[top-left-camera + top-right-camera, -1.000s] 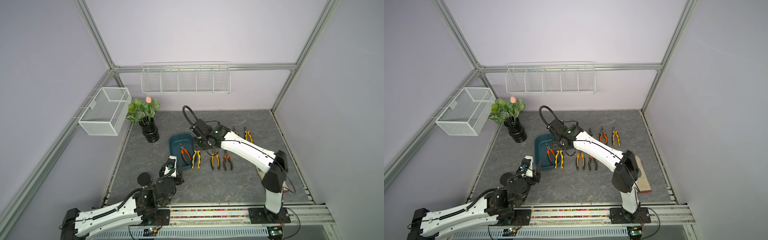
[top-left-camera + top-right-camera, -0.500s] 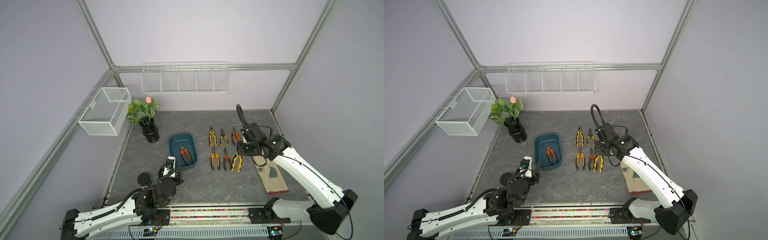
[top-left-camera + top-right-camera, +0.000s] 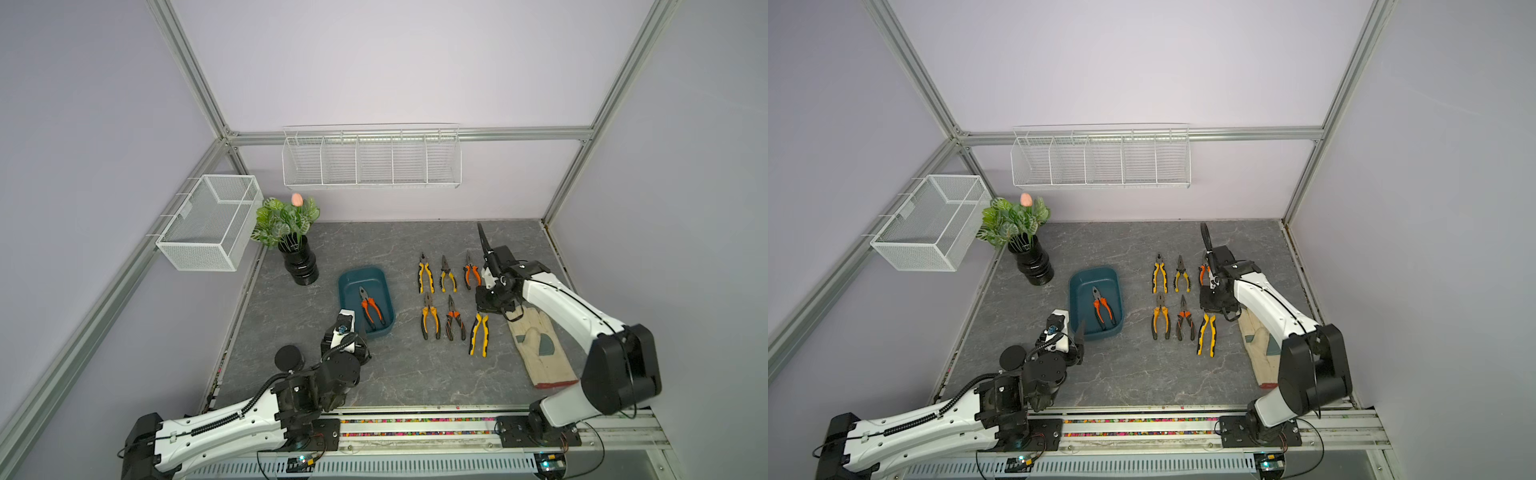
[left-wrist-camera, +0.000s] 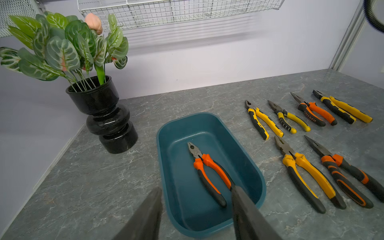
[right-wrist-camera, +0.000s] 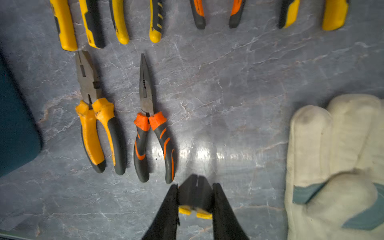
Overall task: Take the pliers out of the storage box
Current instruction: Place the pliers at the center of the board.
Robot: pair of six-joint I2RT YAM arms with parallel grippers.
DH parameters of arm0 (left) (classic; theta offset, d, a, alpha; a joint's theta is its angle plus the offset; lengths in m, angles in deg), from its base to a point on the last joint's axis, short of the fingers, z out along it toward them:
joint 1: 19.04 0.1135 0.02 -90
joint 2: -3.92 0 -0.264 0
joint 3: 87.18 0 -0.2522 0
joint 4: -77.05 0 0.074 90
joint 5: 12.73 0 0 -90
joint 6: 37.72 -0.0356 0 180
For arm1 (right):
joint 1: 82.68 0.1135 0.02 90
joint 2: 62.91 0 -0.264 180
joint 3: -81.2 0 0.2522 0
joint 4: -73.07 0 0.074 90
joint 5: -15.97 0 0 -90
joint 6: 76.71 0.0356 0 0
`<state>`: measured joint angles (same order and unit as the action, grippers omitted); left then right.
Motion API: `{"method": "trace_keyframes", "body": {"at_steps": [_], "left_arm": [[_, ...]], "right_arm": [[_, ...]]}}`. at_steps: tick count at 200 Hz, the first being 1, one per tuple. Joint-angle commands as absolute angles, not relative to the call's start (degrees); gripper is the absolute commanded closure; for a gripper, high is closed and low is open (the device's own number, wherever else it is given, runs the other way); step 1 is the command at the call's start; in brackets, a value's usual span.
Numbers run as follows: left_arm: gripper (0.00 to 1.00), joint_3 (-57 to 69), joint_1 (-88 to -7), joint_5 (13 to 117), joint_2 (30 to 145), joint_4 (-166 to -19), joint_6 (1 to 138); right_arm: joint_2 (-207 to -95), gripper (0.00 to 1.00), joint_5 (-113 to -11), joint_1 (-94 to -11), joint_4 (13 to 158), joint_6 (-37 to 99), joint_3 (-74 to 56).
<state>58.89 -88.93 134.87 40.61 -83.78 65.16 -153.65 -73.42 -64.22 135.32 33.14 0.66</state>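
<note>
Swung across from the storage box (image 3: 368, 277) within the last second, the right arm now sits right of centre in both top views. Its right gripper (image 5: 195, 184) is pinched on the dark head of one yellow-black pliers (image 5: 195, 199).

I count eight pliers: that one, one orange-black pliers (image 4: 216, 170) lying inside the teal box at mid-frame, an upper row of four (image 4: 277, 110) and a lower pair (image 5: 146, 104) on the grey tabletop (image 3: 395, 374) between box and arm.

At the box's lower left corner the left gripper (image 4: 196, 188) hovers half spread and empty.

Around them are one work glove (image 3: 540, 370), one black vase (image 3: 301, 268) and two wire baskets (image 3: 372, 160).
</note>
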Motion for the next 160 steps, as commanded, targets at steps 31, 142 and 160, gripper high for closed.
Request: {"method": "trace_keyframes", "body": {"at_steps": [31,142,160], "left_arm": [[0.44,57.1,-87.2,132.6,41.1,-83.6,66.4],[0.45,57.5,-86.3,131.2,39.6,-82.0,66.8],[0.45,57.5,-86.2,131.2,39.3,-81.9,66.8]], "right_arm": [[-161.9,0.93,-75.4,-64.5,133.1,29.6,-4.9],[-171.7,0.93,-77.8,-66.0,132.7,30.3,-10.0],[-172.8,0.93,-76.7,-66.3,132.4,30.6,-10.4]]}}
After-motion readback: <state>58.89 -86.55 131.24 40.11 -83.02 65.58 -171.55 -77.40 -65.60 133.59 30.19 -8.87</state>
